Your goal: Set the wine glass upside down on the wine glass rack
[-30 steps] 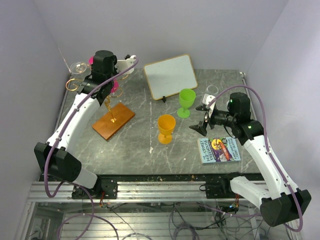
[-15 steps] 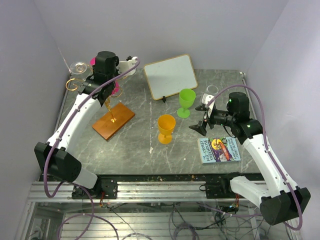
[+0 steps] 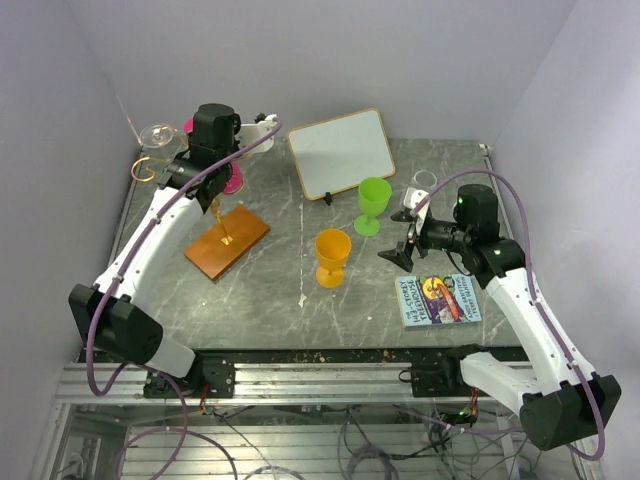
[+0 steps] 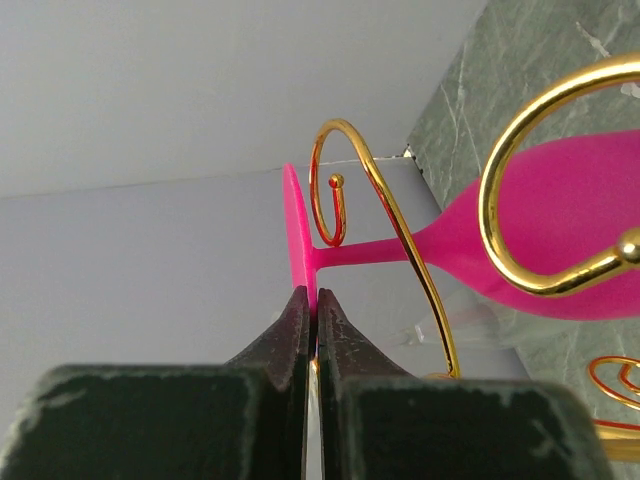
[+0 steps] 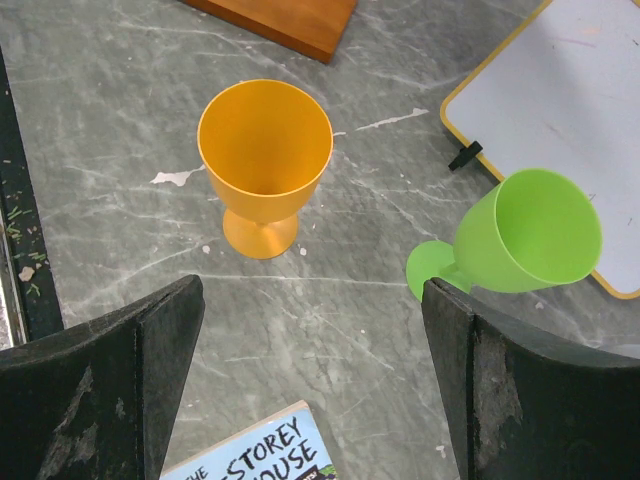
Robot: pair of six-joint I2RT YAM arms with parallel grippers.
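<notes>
My left gripper point(image 4: 315, 300) is shut on the edge of the flat foot of a pink wine glass point(image 4: 560, 220). The glass lies sideways in the wrist view. Its stem passes through a gold spiral arm point(image 4: 370, 190) of the wine glass rack. In the top view my left gripper point(image 3: 203, 177) is up at the rack's curled arms point(image 3: 146, 168), above the rack's brown wooden base point(image 3: 227, 243), and the pink glass point(image 3: 232, 178) shows beside it. My right gripper point(image 5: 315, 330) is open and empty over the table, also seen in the top view point(image 3: 400, 240).
An orange glass point(image 3: 332, 255) and a green glass point(image 3: 373, 203) stand mid-table, both in the right wrist view, orange point(image 5: 264, 160) and green point(image 5: 525, 235). A whiteboard point(image 3: 340, 152) lies at the back. A book point(image 3: 440, 298) lies under my right arm. A clear glass point(image 3: 155, 133) is by the rack's top.
My left gripper has barely moved with the pink glass at the rack's arms. My right arm has barely moved.
</notes>
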